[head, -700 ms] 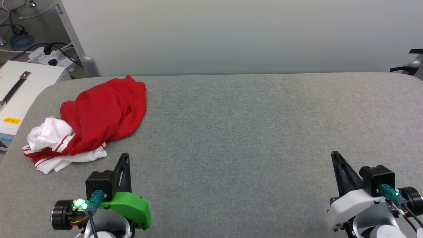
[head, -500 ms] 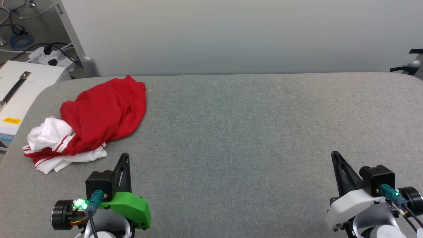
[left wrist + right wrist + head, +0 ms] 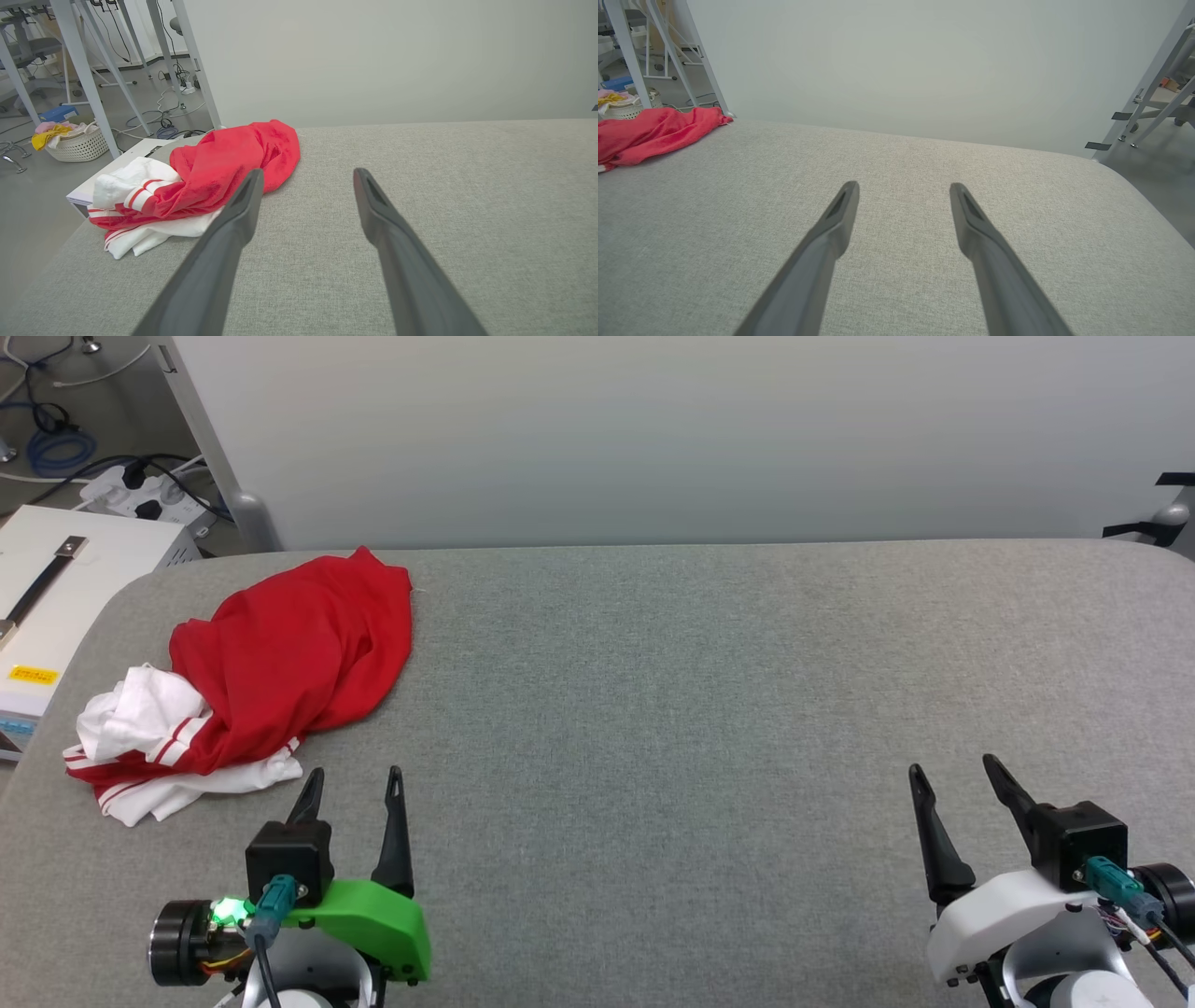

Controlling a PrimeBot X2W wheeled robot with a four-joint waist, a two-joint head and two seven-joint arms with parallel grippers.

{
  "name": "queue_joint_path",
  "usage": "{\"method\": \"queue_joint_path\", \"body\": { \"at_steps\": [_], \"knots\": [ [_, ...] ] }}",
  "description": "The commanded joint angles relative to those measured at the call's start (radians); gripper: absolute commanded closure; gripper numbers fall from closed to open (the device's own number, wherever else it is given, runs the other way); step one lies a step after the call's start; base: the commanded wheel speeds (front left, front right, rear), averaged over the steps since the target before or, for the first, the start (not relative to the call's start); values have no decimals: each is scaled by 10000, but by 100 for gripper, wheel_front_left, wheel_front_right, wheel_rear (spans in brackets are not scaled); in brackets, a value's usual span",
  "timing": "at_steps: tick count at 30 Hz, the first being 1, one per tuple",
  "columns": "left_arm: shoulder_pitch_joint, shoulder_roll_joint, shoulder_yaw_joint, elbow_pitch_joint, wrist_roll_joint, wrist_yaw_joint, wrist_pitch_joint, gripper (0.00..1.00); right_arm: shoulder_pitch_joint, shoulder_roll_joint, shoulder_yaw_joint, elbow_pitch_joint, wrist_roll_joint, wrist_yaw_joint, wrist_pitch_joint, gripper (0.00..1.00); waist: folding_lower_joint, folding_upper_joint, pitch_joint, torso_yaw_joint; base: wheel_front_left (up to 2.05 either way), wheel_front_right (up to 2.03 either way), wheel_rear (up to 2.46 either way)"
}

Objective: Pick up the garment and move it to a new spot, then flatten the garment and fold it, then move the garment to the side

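Note:
The garment (image 3: 280,663), a red T-shirt with white sleeves and striped trim, lies crumpled at the far left of the grey padded table (image 3: 700,691). In the left wrist view the garment (image 3: 224,168) sits just ahead and left of my fingers. My left gripper (image 3: 353,775) stands open near the front edge, a little to the right of the garment's white sleeve, with nothing between its fingers. My right gripper (image 3: 952,767) stands open and empty at the front right. From the right wrist the garment (image 3: 654,133) shows far off to the left.
A white box (image 3: 56,588) stands off the table's left edge, with a power strip (image 3: 140,499) and cables on the floor behind it. A pale wall runs along the table's far edge. A white laundry basket (image 3: 77,142) sits on the floor among table legs.
Both grippers have gone from shut to open, their fingers now spread apart. The garment has not moved.

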Motion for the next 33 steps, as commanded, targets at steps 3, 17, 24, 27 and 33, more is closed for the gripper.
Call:
{"method": "queue_joint_path", "body": {
  "at_steps": [3, 17, 24, 27, 33],
  "knots": [
    [-30, -6, -61, -45, -28, 110, -161, 0, -25, 0, -96, -104, 182, -1, -157, 0, 0, 0, 8, 6, 0, 0, 0],
    [3, -11, -208, -112, -49, 212, -449, 0, 33, 0, -232, -308, 635, -2, -442, 0, 0, 0, 20, 21, 0, 0, 0],
    [11, -13, -287, -126, -70, 266, -596, 0, 72, 0, -288, -400, 833, -3, -587, 0, 0, 0, 32, 36, 0, 0, 0],
    [14, -14, -325, -126, -77, 290, -656, 0, 89, 0, -321, -421, 909, -3, -645, 0, 0, 0, 35, 44, 0, 0, 0],
    [22, -16, -396, -117, -95, 343, -780, 0, 135, 0, -372, -440, 1042, -3, -768, 0, 0, 0, 37, 54, 0, 0, 0]
  ]
}}
